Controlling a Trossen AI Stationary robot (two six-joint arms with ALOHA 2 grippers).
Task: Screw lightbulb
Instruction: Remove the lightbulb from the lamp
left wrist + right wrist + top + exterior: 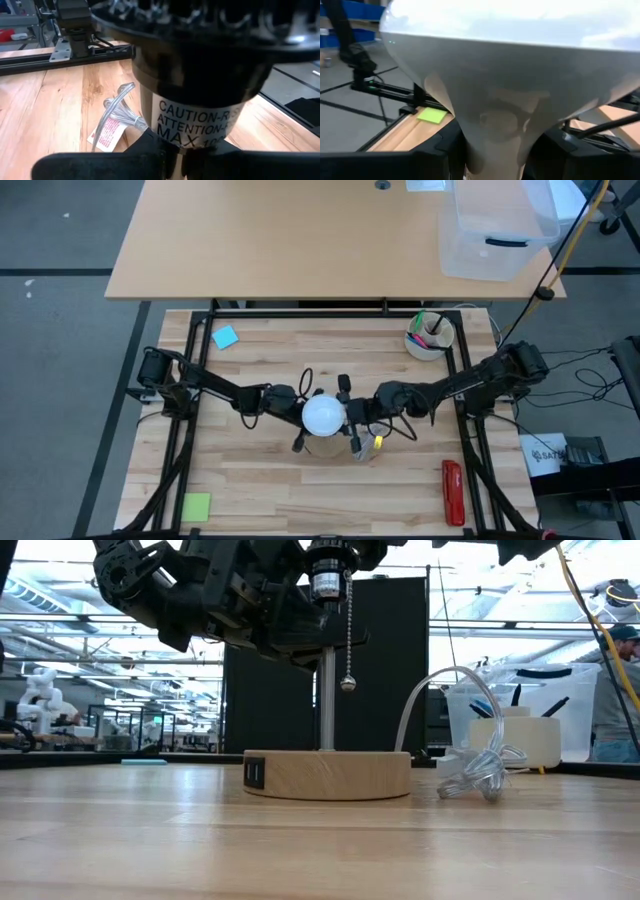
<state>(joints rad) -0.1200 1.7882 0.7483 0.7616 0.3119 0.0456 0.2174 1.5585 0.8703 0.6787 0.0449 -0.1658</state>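
Observation:
The white lightbulb [323,415] stands globe up over the lamp's black socket [200,115]. The socket tops a thin metal pole [327,700] rising from the round wooden base [327,773]. My left gripper [298,412] comes from the table's left and is shut on the pole. My right gripper [350,418] comes from the right and is shut on the bulb's neck [495,135]. The bulb's screw base is hidden. In the low view the bulb is out of frame above. My left gripper holds the thin metal pole, just below the black socket, between its two fingers [100,162]. The fingers come level from the table's left. The socket stays upright on its pole. My right gripper pinches the bulb's tapering neck [492,145], just below the globe, between its two fingers [437,150]. The fingers come level from the table's right. The bulb stands upright, globe up, above the socket; the joint itself is hidden.
A pull chain [348,640] hangs beside the pole and a clear coiled cord [480,768] lies right of the base. A white cup of pens [430,335] stands at the back right. A red tool [453,491], a blue note [225,337] and a green note [196,506] lie on the table.

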